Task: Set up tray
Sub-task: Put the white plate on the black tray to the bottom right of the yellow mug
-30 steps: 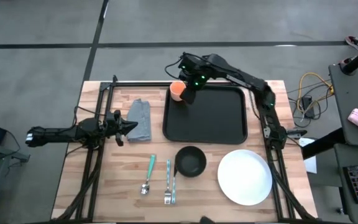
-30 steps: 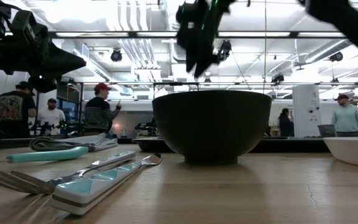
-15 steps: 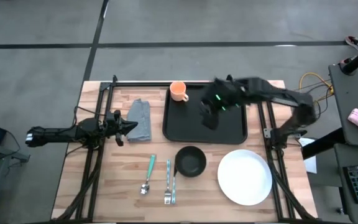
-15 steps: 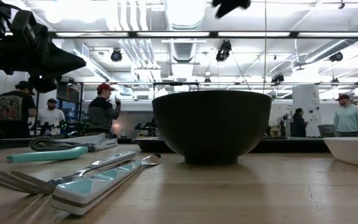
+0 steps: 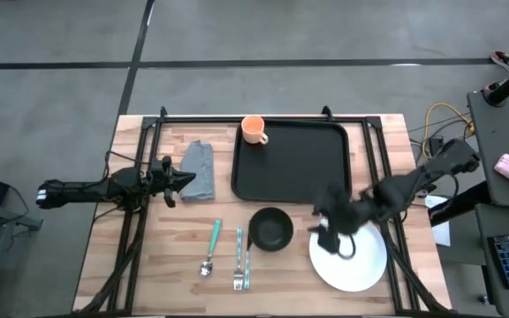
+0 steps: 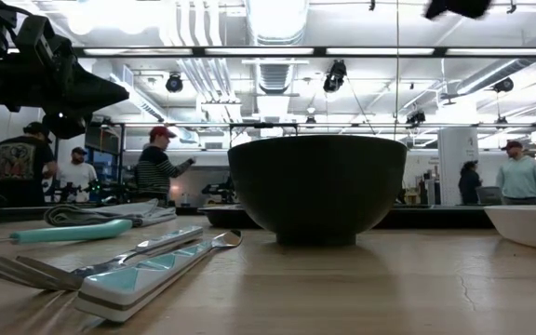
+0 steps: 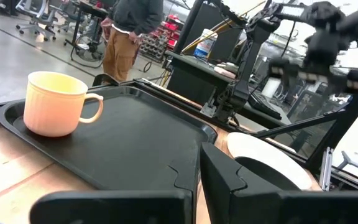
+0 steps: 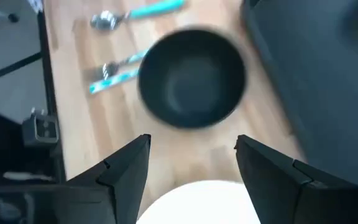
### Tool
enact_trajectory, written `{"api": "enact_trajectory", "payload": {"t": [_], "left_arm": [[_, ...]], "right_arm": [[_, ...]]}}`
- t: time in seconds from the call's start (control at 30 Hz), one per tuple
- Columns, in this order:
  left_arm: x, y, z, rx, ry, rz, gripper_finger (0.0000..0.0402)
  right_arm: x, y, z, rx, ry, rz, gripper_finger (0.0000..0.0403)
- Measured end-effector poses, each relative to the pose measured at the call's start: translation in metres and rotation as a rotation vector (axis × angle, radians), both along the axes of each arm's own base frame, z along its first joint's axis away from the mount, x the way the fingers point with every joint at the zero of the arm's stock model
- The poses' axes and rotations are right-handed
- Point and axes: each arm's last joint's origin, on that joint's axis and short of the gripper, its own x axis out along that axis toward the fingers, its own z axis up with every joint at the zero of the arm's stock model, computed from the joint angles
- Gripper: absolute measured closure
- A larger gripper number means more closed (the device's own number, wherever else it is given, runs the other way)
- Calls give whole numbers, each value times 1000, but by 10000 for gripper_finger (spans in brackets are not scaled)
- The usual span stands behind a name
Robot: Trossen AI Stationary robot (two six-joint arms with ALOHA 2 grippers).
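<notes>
The black tray [image 5: 292, 163] lies at the table's far middle, with an orange cup [image 5: 254, 129] standing in its far left corner; both also show in the left wrist view, the tray [image 7: 135, 137] and the cup [image 7: 55, 102]. My right gripper [image 5: 330, 231] is open and empty, above the left edge of the white plate [image 5: 349, 252], next to the black bowl [image 5: 271, 229]. In its wrist view the gripper [image 8: 191, 180] looks down on the bowl [image 8: 191, 78]. My left gripper [image 5: 184, 179] is shut and hovers over the left edge of a grey cloth [image 5: 200, 170].
A teal-handled spoon [image 5: 211, 247] and a fork [image 5: 239, 258] lie near the front, left of the bowl. Black frame rails [image 5: 140, 203] run along both sides of the table. People stand in the room behind the table [image 6: 156, 163].
My right gripper has gone from beside the orange cup at the tray's far left corner across the tray toward the table's near right, and now hangs over the plate's left edge. The cup stays standing on the tray.
</notes>
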Motion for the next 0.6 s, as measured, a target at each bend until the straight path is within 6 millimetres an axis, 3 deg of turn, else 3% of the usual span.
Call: {"api": "enact_trajectory", "payload": {"t": [0.17, 0.37, 0.6], "left_arm": [[0, 0, 0, 0, 0, 0, 402], [0, 0, 0, 0, 0, 0, 402], [0, 0, 0, 0, 1, 0, 401]], "right_arm": [[-3, 43, -38, 23, 59, 66, 138], [-8, 81, -80, 30, 185, 22, 90], [-7, 120, -116, 29, 320, 34, 78]]}}
